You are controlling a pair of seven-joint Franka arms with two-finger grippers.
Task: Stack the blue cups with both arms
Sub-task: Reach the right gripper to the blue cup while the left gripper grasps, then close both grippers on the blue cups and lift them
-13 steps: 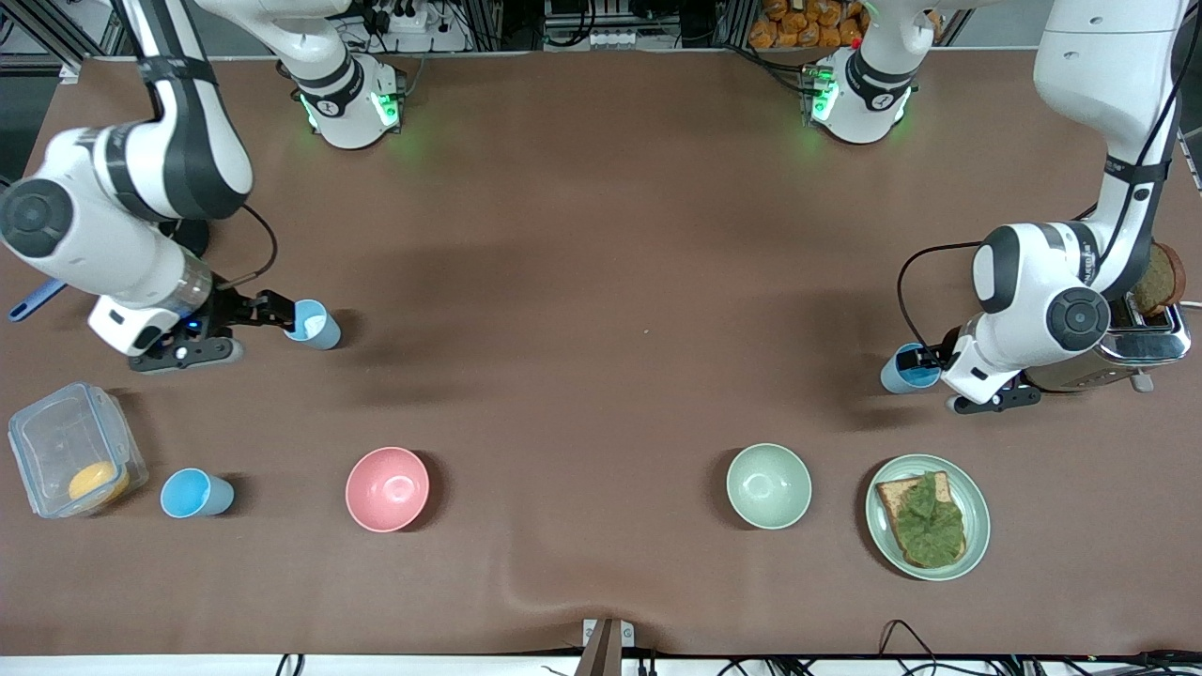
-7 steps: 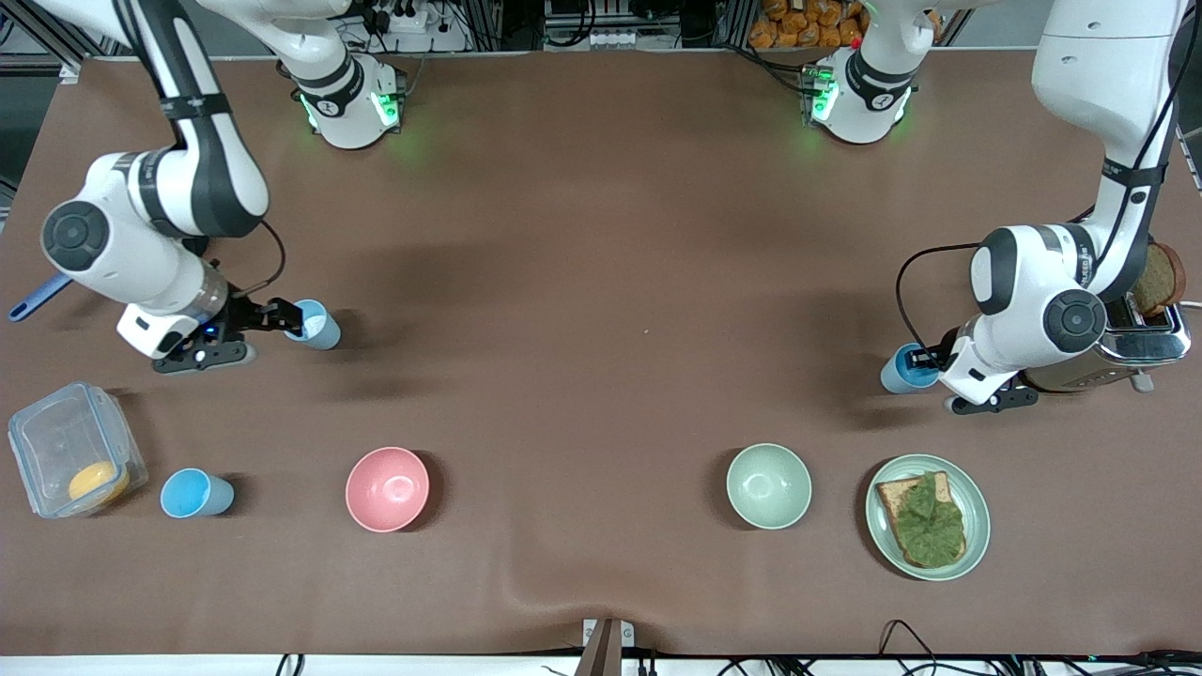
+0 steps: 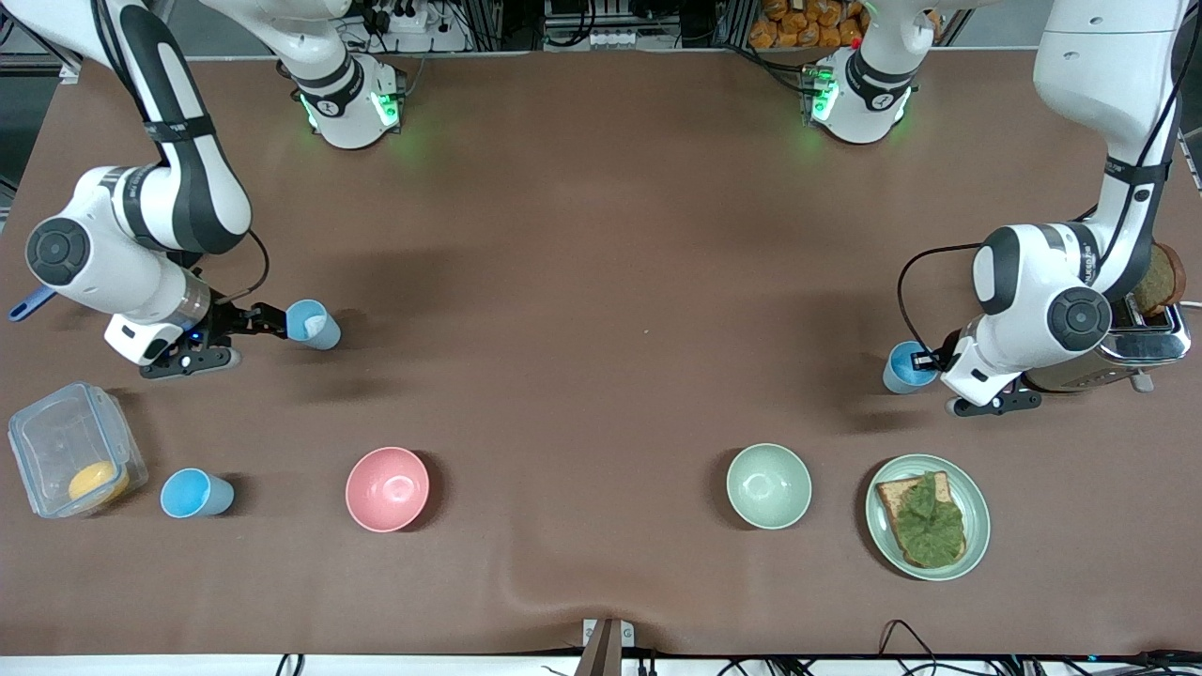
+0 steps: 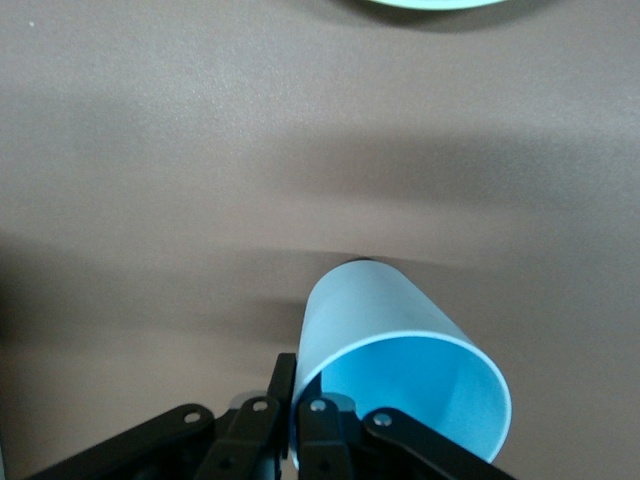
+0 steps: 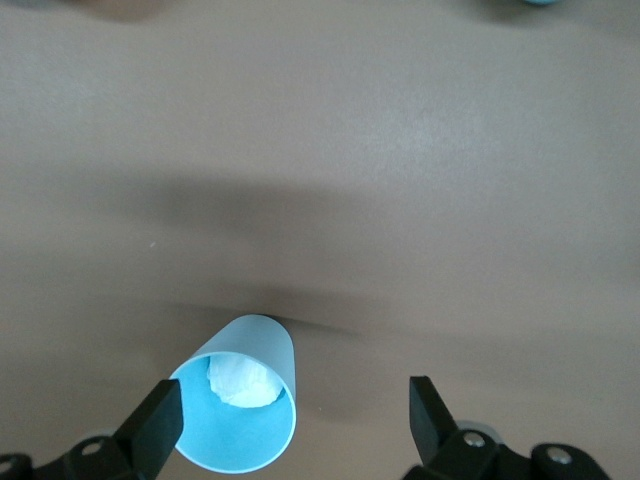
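One blue cup (image 3: pixel 907 367) stands on the table beside the toaster, toward the left arm's end. My left gripper (image 3: pixel 930 361) is shut on its rim, one finger inside and one outside; the same cup (image 4: pixel 400 370) and left gripper (image 4: pixel 297 385) show in the left wrist view. A paler blue cup (image 3: pixel 311 325) with a white patch inside stands toward the right arm's end. My right gripper (image 3: pixel 269 322) is open beside it. In the right wrist view this cup (image 5: pixel 240 410) sits between the spread fingers of the right gripper (image 5: pixel 290 415), close to one of them. A third blue cup (image 3: pixel 195 493) stands nearer the front camera.
A pink bowl (image 3: pixel 387 488), a pale green bowl (image 3: pixel 768 485) and a plate (image 3: pixel 977 512) with toast and lettuce line the near side. A clear lidded container (image 3: pixel 66 441) stands beside the third cup. A toaster (image 3: pixel 1141 345) sits under the left arm.
The left gripper has closed on the rim of its cup. The right arm has come down lower, gripper still open at the paler cup.
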